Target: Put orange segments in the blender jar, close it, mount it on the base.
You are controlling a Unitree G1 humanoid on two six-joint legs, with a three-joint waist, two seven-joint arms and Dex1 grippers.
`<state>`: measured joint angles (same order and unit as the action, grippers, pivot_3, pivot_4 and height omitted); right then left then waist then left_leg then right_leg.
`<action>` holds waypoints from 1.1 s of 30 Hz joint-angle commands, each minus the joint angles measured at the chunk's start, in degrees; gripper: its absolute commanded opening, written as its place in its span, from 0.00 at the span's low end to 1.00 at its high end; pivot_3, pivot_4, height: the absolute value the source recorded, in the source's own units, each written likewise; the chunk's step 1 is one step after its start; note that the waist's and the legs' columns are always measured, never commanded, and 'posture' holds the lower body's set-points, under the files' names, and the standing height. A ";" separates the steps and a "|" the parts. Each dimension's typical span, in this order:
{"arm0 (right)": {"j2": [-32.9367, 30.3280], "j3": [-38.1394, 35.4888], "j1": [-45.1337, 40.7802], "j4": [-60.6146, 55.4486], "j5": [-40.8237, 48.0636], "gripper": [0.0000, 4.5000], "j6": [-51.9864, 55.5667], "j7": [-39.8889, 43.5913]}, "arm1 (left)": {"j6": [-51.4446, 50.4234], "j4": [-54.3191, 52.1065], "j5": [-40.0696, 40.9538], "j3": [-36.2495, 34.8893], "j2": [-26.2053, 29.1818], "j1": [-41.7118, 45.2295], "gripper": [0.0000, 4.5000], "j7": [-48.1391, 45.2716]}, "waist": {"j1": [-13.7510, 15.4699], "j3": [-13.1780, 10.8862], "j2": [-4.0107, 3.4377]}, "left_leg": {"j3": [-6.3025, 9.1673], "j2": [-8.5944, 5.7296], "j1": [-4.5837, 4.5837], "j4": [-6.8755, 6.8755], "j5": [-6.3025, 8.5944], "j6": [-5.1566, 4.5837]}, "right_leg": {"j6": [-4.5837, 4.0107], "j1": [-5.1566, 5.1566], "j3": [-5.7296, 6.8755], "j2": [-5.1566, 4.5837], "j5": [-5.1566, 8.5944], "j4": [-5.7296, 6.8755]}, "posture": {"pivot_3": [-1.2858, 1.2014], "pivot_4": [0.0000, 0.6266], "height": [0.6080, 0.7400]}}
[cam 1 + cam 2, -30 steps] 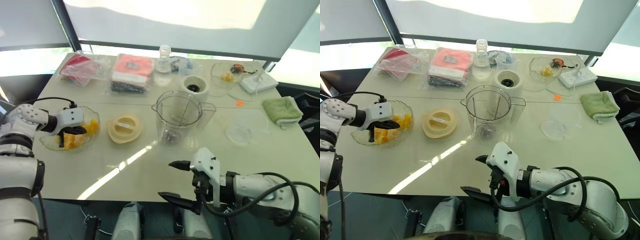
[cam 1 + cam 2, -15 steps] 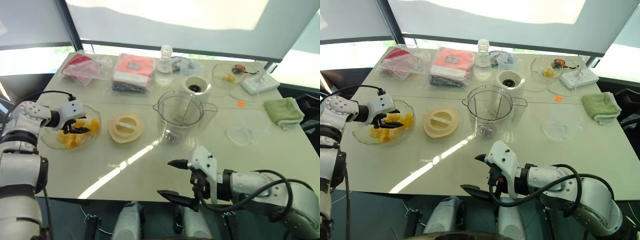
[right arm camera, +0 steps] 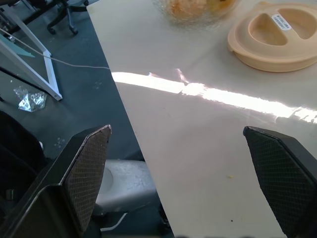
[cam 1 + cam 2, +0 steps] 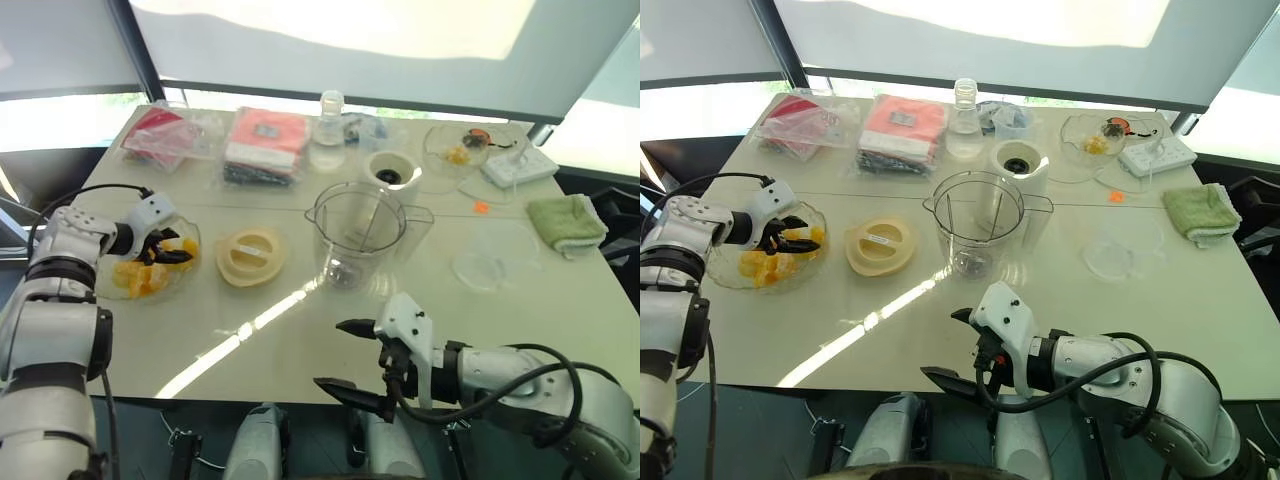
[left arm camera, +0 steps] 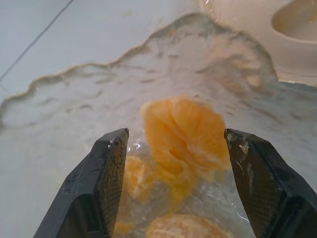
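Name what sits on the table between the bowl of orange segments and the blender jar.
The round cream lid lies flat between the bowl of orange segments and the blender jar, seen from the head views.

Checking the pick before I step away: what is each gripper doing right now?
Left gripper: open, fingers straddling glossy orange segments in the scalloped clear bowl, nothing held.
Right gripper: open, empty, near the table's front edge.

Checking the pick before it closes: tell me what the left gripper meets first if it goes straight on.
Most likely the orange segments between the open left gripper's fingers, lying in the clear bowl; depth is uncertain.
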<state>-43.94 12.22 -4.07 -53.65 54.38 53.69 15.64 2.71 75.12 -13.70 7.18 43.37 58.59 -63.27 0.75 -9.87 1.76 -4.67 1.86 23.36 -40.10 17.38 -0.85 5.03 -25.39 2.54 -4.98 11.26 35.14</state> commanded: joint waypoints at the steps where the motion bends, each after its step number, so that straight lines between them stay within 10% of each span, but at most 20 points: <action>1: 0.73 -0.29 0.67 -1.67 -0.76 1.00 -0.67 0.38 | -2.10 -1.09 0.49 -0.52 -0.23 -0.33 0.71 0.83 | -0.03 0.00 0.00 | -0.01 0.00 0.00 0.00 0.00 0.00 | 0.00 0.00 0.00 0.00 0.00 0.00 | 0.52 0.24 1.00; 14: 1.96 -0.23 1.61 -1.79 -3.47 1.00 -0.63 1.92 | -3.92 -0.61 0.25 -0.44 -3.32 -2.43 0.71 7.08 | 0.14 0.05 0.00 | 0.07 -0.01 -0.03 -0.01 0.00 0.00 | -0.12 0.06 0.01 -0.04 0.07 0.01 | 0.52 0.24 1.00; 22: 2.68 -0.08 0.89 -1.82 -3.54 1.00 -0.14 1.59 | -3.05 -0.56 0.83 -0.92 -3.09 -3.08 0.01 8.61 | 0.06 0.07 -0.01 | 0.06 -0.02 -0.05 -0.01 0.00 0.00 | -0.11 0.06 0.01 -0.03 0.07 0.02 | 0.52 0.24 1.00; 33: 4.01 1.33 -0.26 -1.12 -4.99 1.00 0.28 1.89 | -1.98 -2.15 2.46 -2.14 -1.44 -1.41 0.01 6.43 | 0.01 0.07 0.00 | 0.06 -0.01 -0.04 -0.01 0.00 0.01 | -0.12 0.05 0.02 -0.03 0.07 0.02 | 0.52 0.24 1.00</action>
<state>-40.37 13.22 -3.83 -53.71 49.70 54.29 17.28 -0.42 74.64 -12.22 5.93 40.39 55.79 -55.47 0.76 -9.80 1.76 -4.61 1.84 23.32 -40.11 17.38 -0.85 4.91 -25.35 2.56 -5.01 11.33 35.16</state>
